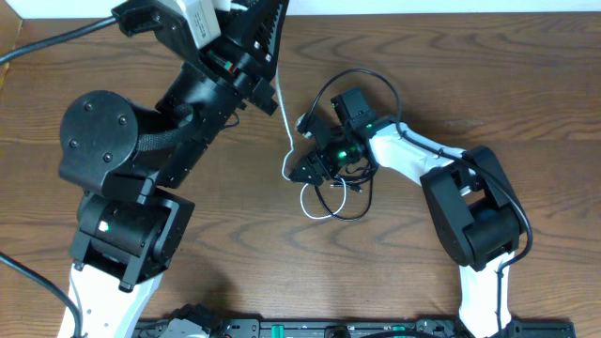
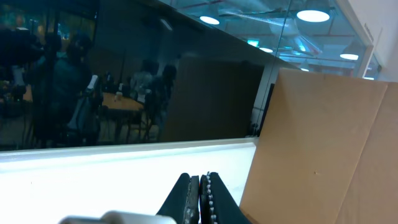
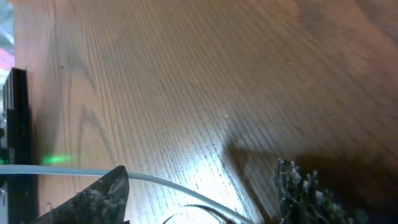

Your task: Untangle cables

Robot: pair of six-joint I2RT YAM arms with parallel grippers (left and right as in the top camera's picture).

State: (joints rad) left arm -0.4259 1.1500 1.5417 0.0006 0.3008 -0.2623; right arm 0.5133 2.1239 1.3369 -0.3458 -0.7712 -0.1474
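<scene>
Center of the overhead view: black cables (image 1: 349, 192) lie in tangled loops on the table (image 1: 526, 84). The white cable (image 1: 285, 127) runs from a loop at the knot's lower left up to the L gripper (image 1: 272, 61) near the top of the frame. L jaws are pressed together and look to be pinching the white cable, holding it off the wood. R gripper (image 1: 315, 167) sits low over the knot's left side, jaws spread, holding nothing.

Risks, as I judge them: if L pulls w/o the knot pinned, the whole bundle drags along and the loops cinch tighter. If R closes now it may grab white and black together, since black strands lie right beside. The thin cord could also slip from L's tips.

R wrist cam shows the white cable (image 3: 155, 180) passing btwn the spread fingers (image 3: 93, 199) just above the wood, which overhead hides under the arm. L wrist cam shows shut fingers (image 2: 186, 199) and the room behind, with only a blurred bit of the white cable at the bottom edge. Only overhead gives the cable's route.
</scene>
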